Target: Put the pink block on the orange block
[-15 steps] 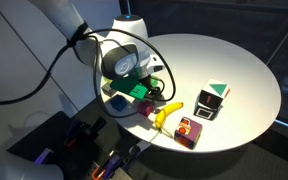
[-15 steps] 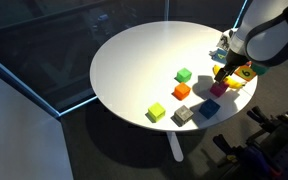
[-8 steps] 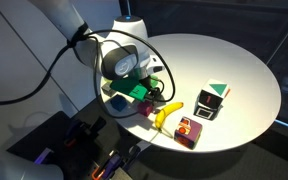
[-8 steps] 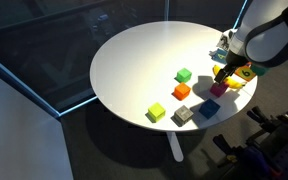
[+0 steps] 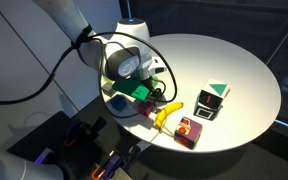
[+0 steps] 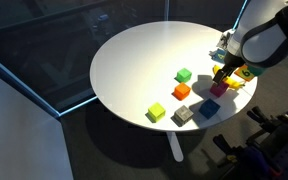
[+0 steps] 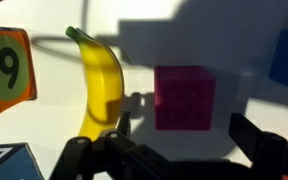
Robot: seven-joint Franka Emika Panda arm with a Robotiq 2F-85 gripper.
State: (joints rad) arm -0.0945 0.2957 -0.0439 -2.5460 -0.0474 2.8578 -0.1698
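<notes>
The pink block [image 7: 184,97] is a small magenta cube on the white table, centred ahead of my open gripper [image 7: 189,138] in the wrist view. The two fingers stand to either side of it, apart from it. In an exterior view the pink block [image 6: 219,89] lies just under the gripper [image 6: 222,76] near the table's edge. The orange block [image 6: 182,91] sits a short way inboard of it, beside a small green cube [image 6: 184,75]. In the other exterior view the gripper [image 5: 147,95] hides the orange block and other small blocks.
A banana [image 7: 99,85] lies close to the pink block, with an orange number card [image 7: 4,68] beyond it. A blue cube [image 6: 208,108], a grey cube [image 6: 183,115] and a yellow-green cube [image 6: 156,112] line the table edge. A patterned box [image 5: 190,130] and a dark box [image 5: 212,101] stand nearby.
The arm has shifted very slightly. The blocks have not moved and the gripper stays open.
</notes>
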